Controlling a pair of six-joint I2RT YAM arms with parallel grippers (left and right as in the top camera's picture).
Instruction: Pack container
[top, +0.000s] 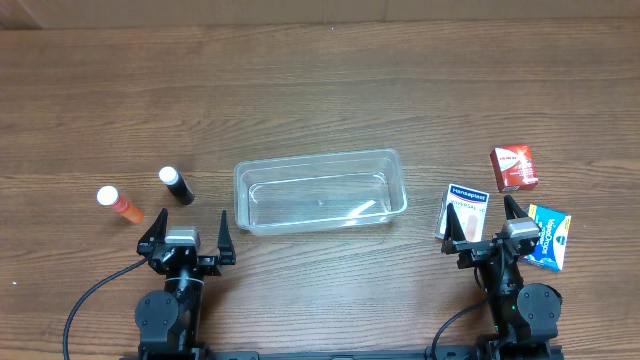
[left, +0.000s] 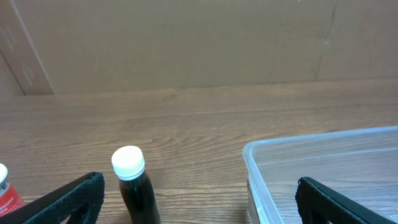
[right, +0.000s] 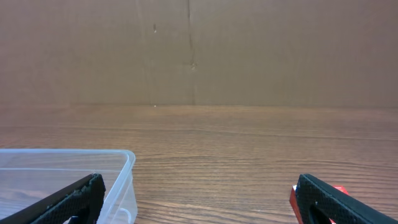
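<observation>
Two grippers, both w/ fingers spread wide and holding nothing: left gripper (top: 192, 220) sits off the container's (top: 320, 159) near-left corner, right gripper (top: 481, 218) off its near-right corner. The container is empty, mid-table between the arms, long axis running left-right, slightly skewed. Nothing's packed, so I judge we're at the first pick. Left of the container stands a black bottle (top: 177, 186), almost straight ahead of the left gripper, so that arm is nearer; an orange bottle (top: 120, 204) is further left, apart from it. Right of the container, a white-blue box (top: 464, 210) lies at the right gripper's inner finger; touching or not, can't tell. A red box (top: 513, 167) and a blue box (top: 548, 236) lie further out. Bare wood around the bottles, so approach room looks fine; the boxes are more crowded.
</observation>
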